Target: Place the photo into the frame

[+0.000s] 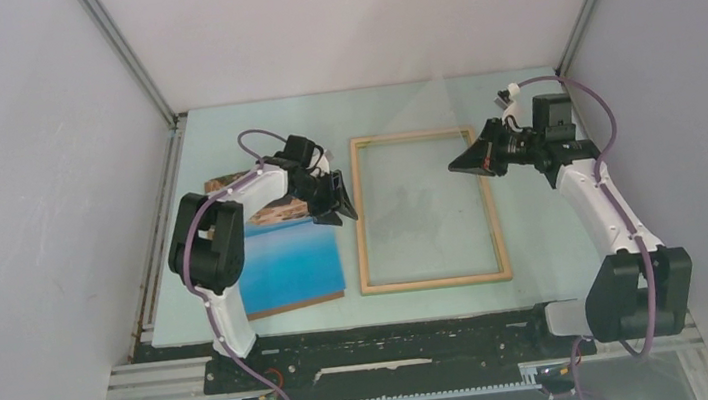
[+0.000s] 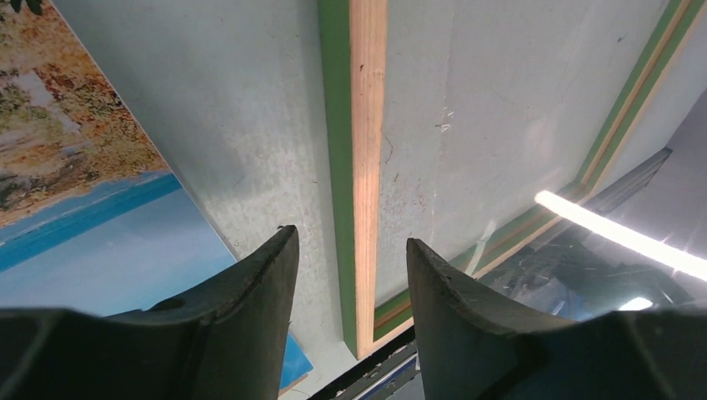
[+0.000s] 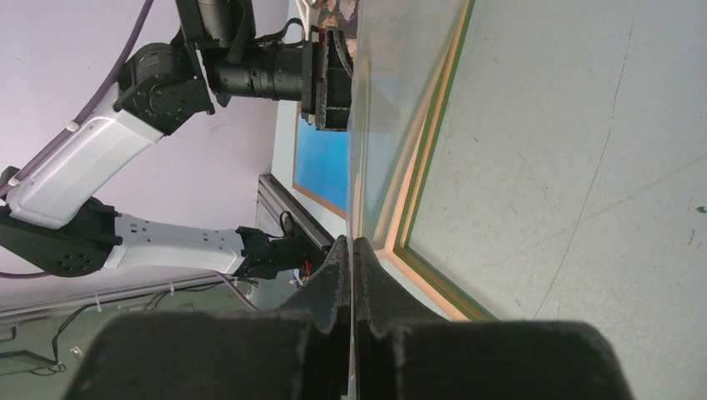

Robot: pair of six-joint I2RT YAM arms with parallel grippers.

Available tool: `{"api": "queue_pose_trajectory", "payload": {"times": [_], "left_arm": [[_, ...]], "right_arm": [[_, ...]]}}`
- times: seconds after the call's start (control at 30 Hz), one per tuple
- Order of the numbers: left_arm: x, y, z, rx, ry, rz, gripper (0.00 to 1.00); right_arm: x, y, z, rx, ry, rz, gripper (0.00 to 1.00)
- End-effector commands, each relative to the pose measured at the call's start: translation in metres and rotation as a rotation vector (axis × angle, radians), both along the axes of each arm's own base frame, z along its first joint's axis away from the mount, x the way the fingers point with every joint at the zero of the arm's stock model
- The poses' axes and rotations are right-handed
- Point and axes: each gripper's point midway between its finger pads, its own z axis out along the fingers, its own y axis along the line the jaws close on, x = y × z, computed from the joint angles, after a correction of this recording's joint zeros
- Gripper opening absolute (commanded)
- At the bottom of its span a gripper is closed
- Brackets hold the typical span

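Just left of the left rail of the frame (image 1: 437, 280): left fingers (image 2: 258, 283), spread, above the table, toward its far half. Released, nothing grasped.

Frame: flat on the table, light wood face up, green along the rail edge.

Photo (image 1: 292, 262): flat on the table just left of the frame, picture side up, with the blue water at the near end and the tan cliffs at the far end. It is not inside the frame. A narrow gap of table separates its right edge from the frame's left rail, and it sits slightly skewed against that rail. The left arm crosses over its far end.

Right fingers (image 3: 333, 275): clenched tight together, tips high over the inside of the frame, far half, with the arm reaching in from the frame's right side. A thin clear sheet is pinched between them.
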Motion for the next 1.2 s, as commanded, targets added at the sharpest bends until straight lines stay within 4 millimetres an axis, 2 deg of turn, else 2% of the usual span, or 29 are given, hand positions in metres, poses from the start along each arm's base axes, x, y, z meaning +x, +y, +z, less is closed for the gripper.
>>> {"api": "queue_pose_trajectory", "payload": {"times": [0.0,0.1,0.17,0.53,1.17], "left_arm": [[-0.004,-0.006,-0.005,-0.026,0.022,-0.014,0.55],[-0.004,-0.007,-0.004,-0.026,0.019,-0.018,0.53],[-0.004,-0.007,-0.005,-0.023,0.017,-0.018,0.51],[-0.003,-0.008,-0.006,-0.024,0.020,-0.017,0.48],[-0.004,-0.009,-0.005,-0.031,0.021,-0.025,0.46]], "right_arm": [[0.006,0.006,0.012,0.037,-0.053,0.031,0.00],[0.009,0.006,0.008,0.039,-0.042,0.031,0.00],[0.006,0.015,0.007,0.041,-0.041,0.058,0.00],[0.004,0.019,0.017,0.052,-0.071,0.065,0.00],[0.016,0.017,0.001,0.048,-0.040,0.058,0.00]]}}
